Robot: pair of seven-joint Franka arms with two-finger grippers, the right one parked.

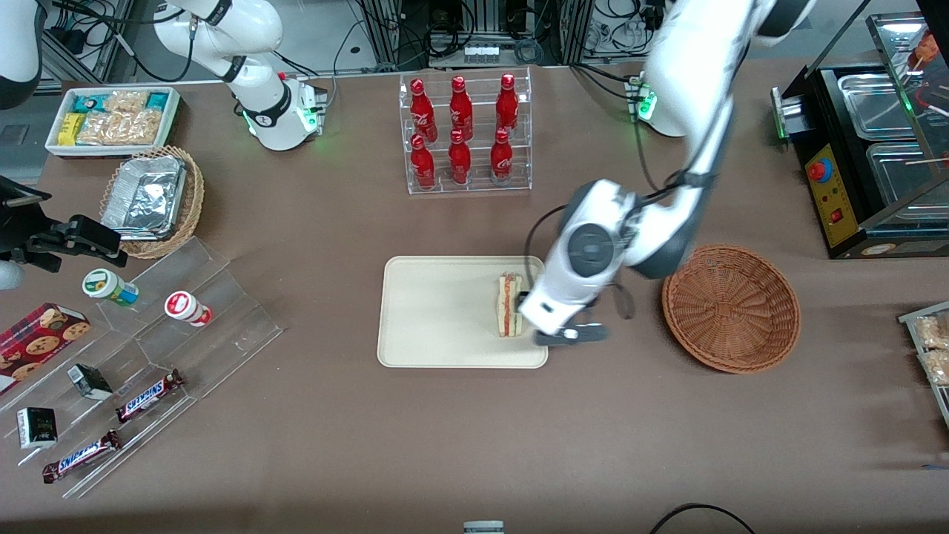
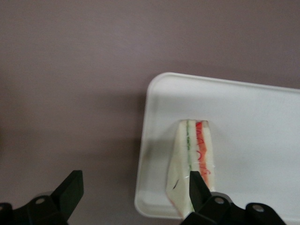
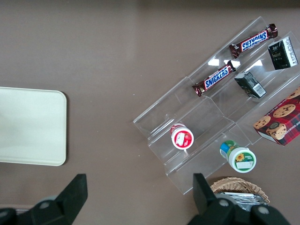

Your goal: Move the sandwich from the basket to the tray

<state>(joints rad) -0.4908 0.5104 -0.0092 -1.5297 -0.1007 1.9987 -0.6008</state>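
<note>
Brown table [image 1: 460, 445], sandwich [image 1: 508, 305] on tray [image 1: 437, 311], end effector [image 2: 133, 190] spread above

Left arm bent low over the table, gripper [image 1: 519, 302] open.

Reaches in from its base at the working arm's end, upper links slanting down toward the front camera, elbow folded, round white wrist joint facing up. Ends in a gripper [image 2: 133, 187] pointed down, dark fingers [image 2: 70, 187] spread wide apart. One fingertip right at the sandwich [image 1: 509, 305] lying on the tray [image 1: 437, 311], the other out over bare table; nothing clamped between them.
</note>
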